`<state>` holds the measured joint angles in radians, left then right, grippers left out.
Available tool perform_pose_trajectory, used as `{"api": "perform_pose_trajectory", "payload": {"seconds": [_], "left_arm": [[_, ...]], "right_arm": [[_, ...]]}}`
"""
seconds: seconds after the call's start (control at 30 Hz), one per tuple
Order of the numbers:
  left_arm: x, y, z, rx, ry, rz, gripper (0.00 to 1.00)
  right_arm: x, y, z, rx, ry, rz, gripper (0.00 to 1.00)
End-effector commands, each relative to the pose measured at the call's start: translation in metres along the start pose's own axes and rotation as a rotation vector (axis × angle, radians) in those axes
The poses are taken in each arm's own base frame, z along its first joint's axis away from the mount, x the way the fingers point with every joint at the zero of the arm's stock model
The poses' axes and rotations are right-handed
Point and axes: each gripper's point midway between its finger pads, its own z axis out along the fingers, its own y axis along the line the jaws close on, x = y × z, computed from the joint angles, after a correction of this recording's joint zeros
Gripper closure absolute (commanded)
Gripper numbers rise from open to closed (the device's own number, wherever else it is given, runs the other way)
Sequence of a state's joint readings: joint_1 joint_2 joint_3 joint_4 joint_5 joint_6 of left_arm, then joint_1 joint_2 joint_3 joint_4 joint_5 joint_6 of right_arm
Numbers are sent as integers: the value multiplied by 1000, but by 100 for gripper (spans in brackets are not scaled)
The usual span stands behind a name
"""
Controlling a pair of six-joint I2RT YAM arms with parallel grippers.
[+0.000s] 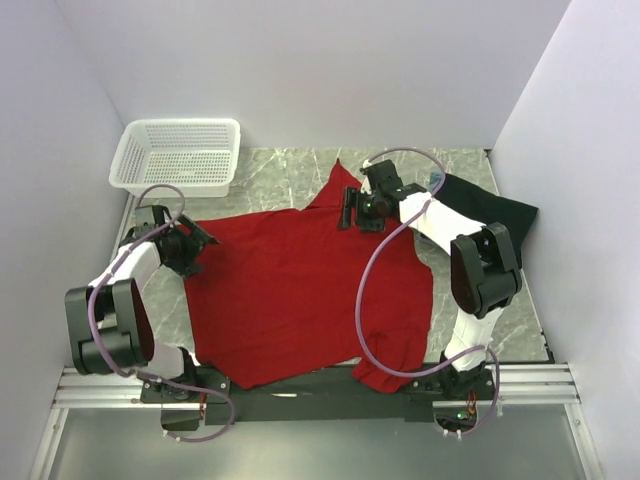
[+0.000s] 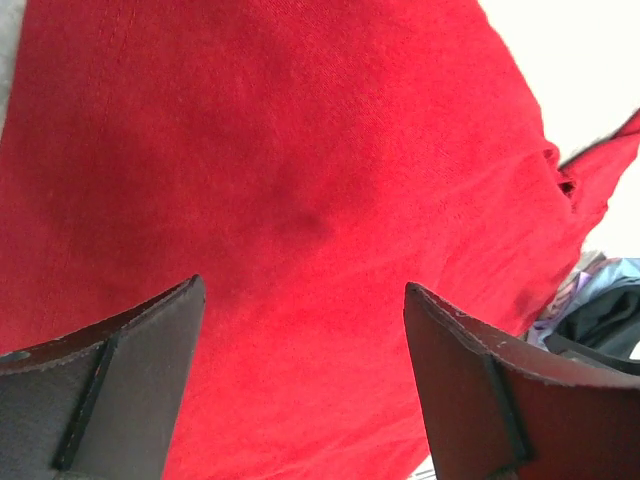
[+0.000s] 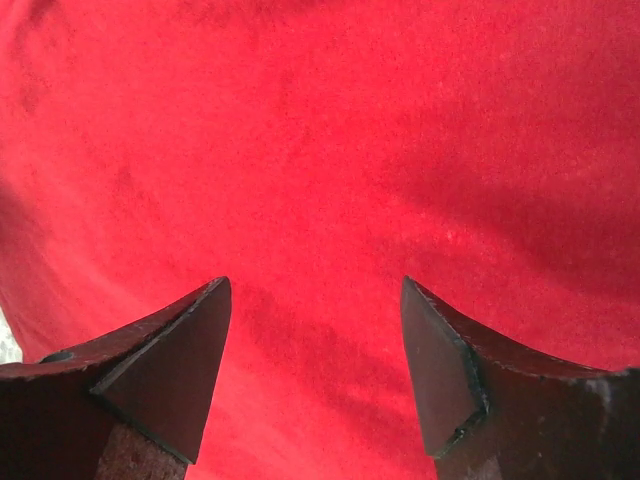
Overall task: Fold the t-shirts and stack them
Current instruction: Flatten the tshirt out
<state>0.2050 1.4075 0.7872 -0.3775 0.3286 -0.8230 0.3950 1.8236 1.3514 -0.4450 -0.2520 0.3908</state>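
Red t-shirt [image 1: 300, 300] under left tool [image 2: 303, 288], right tool [image 3: 315, 285]; jaws wide apart, gripping nothing.

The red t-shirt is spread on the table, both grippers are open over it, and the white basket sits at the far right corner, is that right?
No. The top view shows the white basket at the far left corner, not the right. The red t-shirt is spread on the table, and the left gripper and right gripper are open over it.
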Motion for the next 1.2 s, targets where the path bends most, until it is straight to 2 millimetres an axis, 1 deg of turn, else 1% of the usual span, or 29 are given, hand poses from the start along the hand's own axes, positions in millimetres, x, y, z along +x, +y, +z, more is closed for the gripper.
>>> {"api": "perform_pose_trajectory", "payload": {"seconds": [0.0, 0.1, 0.17, 0.2, 0.23, 0.27, 0.3, 0.37, 0.4, 0.47, 0.5, 0.53, 0.57, 0.6, 0.63, 0.67, 0.7, 0.73, 0.8, 0.83, 0.87, 0.9, 0.93, 0.97, 1.0, 1.03, 1.07, 1.1, 1.17], "left_arm": [[-6, -1, 12, 21, -6, 63, 14], [-6, 5, 22, 4, 5, 64, 13], [-6, 4, 28, 18, 19, 61, 13], [-4, 7, 35, 10, 40, 55, 13], [-4, 9, 39, 0, 47, 51, 13], [-7, 8, 42, -3, 49, 57, 14], [-7, 13, 49, -24, 59, 53, 14], [-13, 12, 53, -30, 53, 62, 14], [-13, 17, 59, -50, 62, 56, 13], [-19, 12, 63, -43, 60, 61, 14], [-19, 14, 68, -48, 69, 55, 14], [-24, 7, 70, -35, 67, 60, 14], [-25, 9, 75, -45, 77, 57, 14], [-27, 7, 77, -45, 79, 59, 14], [-33, 0, 79, -38, 72, 66, 14], [-36, -2, 81, -35, 71, 76, 14], [-37, -2, 85, -42, 77, 77, 14], [-45, -10, 87, -33, 65, 91, 14], [-46, -9, 95, -56, 79, 106, 14], [-54, -20, 96, -42, 69, 125, 14], [-53, -18, 100, -55, 83, 134, 14], [-51, -22, 102, -54, 87, 146, 14], [-56, -31, 102, -44, 78, 162, 14], [-56, -35, 103, -43, 78, 179, 14], [-55, -37, 104, -53, 81, 186, 14], [-54, -47, 104, -41, 75, 210, 14], [-54, -51, 103, -39, 73, 219, 14], [-53, -55, 101, -40, 66, 229, 14], [-50, -68, 98, -27, 55, 253, 14]], "right_arm": [[-2, 2, 2, -21, -9, 7, 25], [6, -4, 11, 1, 30, 9, 25], [13, -10, 22, 15, 68, 17, 26], [13, -10, 25, 14, 73, 21, 26], [18, -13, 33, 16, 98, 30, 26], [20, -16, 36, 20, 112, 39, 26], [20, -18, 42, 21, 122, 52, 27], [20, -18, 47, 12, 138, 67, 27], [18, -22, 52, 17, 145, 79, 27], [15, -27, 57, 26, 153, 88, 27], [12, -30, 61, 33, 160, 95, 27], [7, -36, 63, 43, 157, 107, 27], [0, -37, 63, 51, 151, 111, 27], [0, -42, 69, 61, 162, 117, 27], [-5, -47, 71, 69, 160, 129, 27], [-7, -50, 71, 75, 164, 133, 27], [-16, -51, 76, 76, 156, 130, 27], [-23, -57, 77, 81, 149, 140, 27], [-36, -59, 82, 84, 142, 147, 27], [-42, -61, 84, 83, 138, 151, 27], [-55, -61, 81, 77, 119, 152, 27], [-56, -65, 85, 79, 124, 158, 27], [-61, -65, 86, 77, 119, 158, 27], [-63, -65, 85, 76, 123, 159, 27], [-73, -67, 85, 70, 106, 153, 27], [-76, -64, 84, 56, 105, 150, 27], [-83, -61, 81, 45, 93, 140, 27], [-87, -60, 79, 38, 88, 136, 27], [-93, -52, 75, 4, 79, 112, 27]]}}
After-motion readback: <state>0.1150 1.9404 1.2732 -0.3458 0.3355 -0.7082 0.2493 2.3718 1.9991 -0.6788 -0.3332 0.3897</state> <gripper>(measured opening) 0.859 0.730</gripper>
